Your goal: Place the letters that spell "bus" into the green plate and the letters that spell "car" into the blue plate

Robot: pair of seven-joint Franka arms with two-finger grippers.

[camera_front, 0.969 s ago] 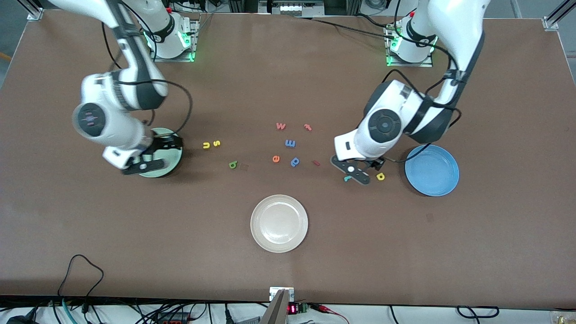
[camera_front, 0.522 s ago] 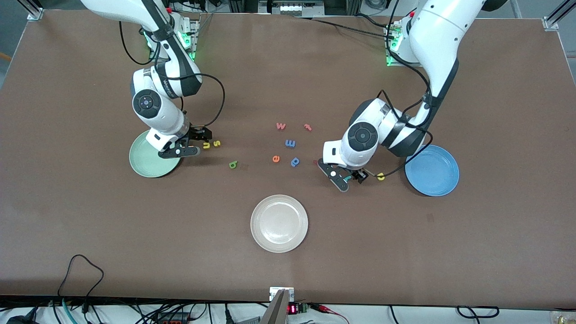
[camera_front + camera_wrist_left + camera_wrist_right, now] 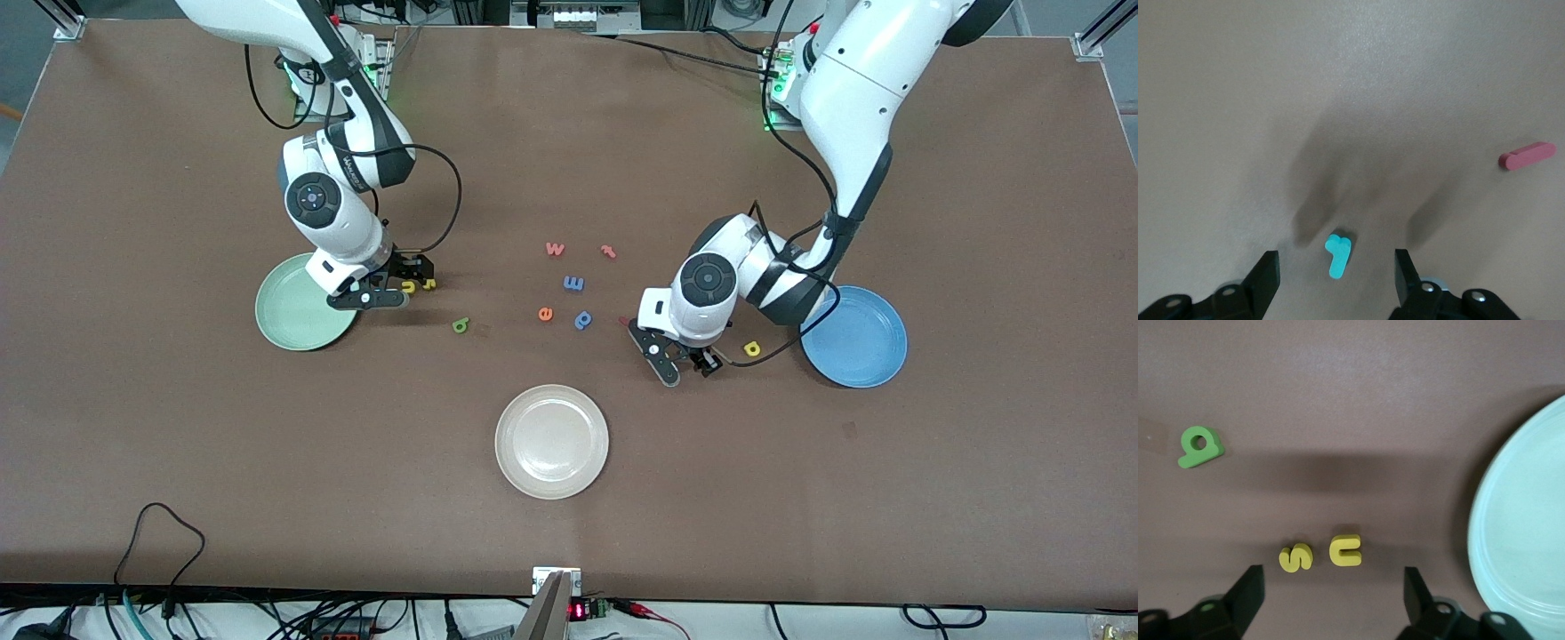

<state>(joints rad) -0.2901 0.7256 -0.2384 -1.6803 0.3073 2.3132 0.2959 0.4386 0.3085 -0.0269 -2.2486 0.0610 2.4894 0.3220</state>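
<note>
The yellow "u" (image 3: 1345,550) and yellow "s" (image 3: 1295,558) lie side by side, just ahead of my right gripper's (image 3: 1331,593) open fingers. That gripper (image 3: 400,280) hangs low beside the green plate (image 3: 293,316). The green "b" (image 3: 460,325) lies nearer the front camera than they do. My left gripper (image 3: 1336,280) is open and low, with the teal "r" (image 3: 1338,256) lying on the table between its fingers, untouched. In the front view this gripper (image 3: 700,358) hides the "r". The yellow "a" (image 3: 752,348) lies between it and the blue plate (image 3: 853,336).
A cream-white plate (image 3: 551,441) sits nearer the front camera at mid-table. Loose letters lie in the middle: red "w" (image 3: 555,249), red "t" (image 3: 608,252), blue "m" (image 3: 573,283), orange "e" (image 3: 545,313), a blue "p"-like letter (image 3: 583,318) and a red bar (image 3: 1527,155).
The right gripper moved off the green plate to the "u" and "s". The left gripper shifted away from the "a", turned and came down around the teal "r".
</note>
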